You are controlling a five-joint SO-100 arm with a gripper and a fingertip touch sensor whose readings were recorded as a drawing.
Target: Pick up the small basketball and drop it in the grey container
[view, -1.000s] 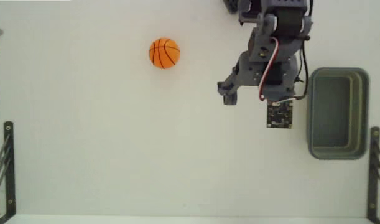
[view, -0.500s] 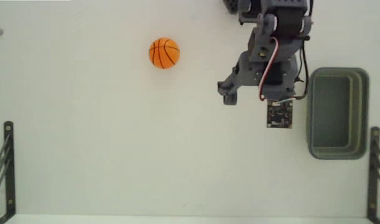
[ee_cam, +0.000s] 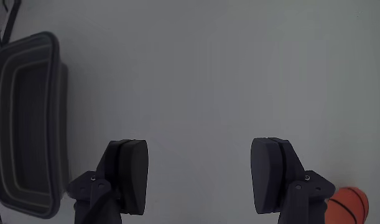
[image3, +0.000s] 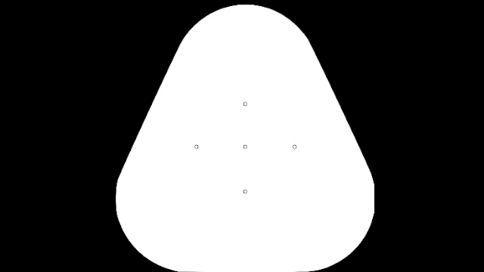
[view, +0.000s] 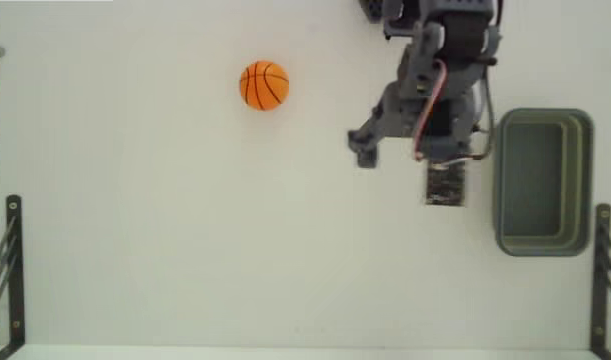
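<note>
White table (view: 165, 230): one small basketball (view: 264, 85), one grey container (view: 543, 181).

The arm (view: 425, 95) is built of dark blue-grey plastic parts with black motor blocks. A red-and-white cable (view: 425, 115) loops along it, beside a black one. A small circuit board (view: 446, 184) hangs at its wrist. The end effector (ee_cam: 199, 177) has two broad, dark, rounded fingers (ee_cam: 129, 174).
</note>
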